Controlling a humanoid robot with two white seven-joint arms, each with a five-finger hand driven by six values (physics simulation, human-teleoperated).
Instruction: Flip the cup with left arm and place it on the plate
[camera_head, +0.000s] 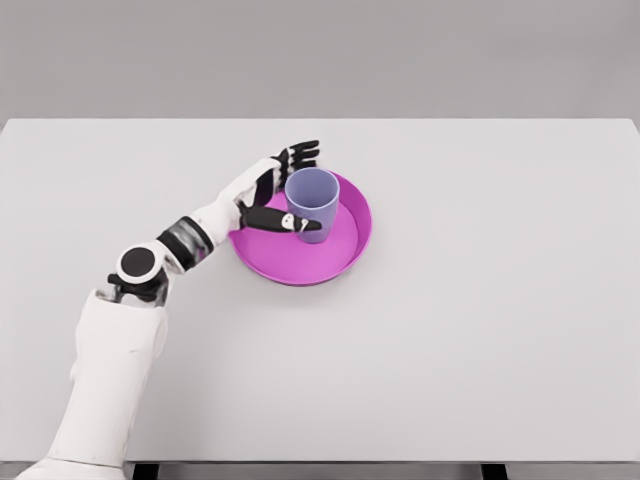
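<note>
A lilac cup (312, 203) stands upright, mouth up, near the centre of a magenta plate (345, 250) near the table's middle. My left hand (292, 188) reaches in from the lower left and sits against the cup's left side. Its fingers (300, 153) stretch out straight behind the cup's rim, while the thumb (283, 221) lies across the front of the cup's base, touching or nearly touching it. The hand looks open around the cup rather than clenched on it. The right arm is out of view.
The plate rests on a wide white table (480, 330). My left forearm (190, 242) lies low over the table to the left of the plate.
</note>
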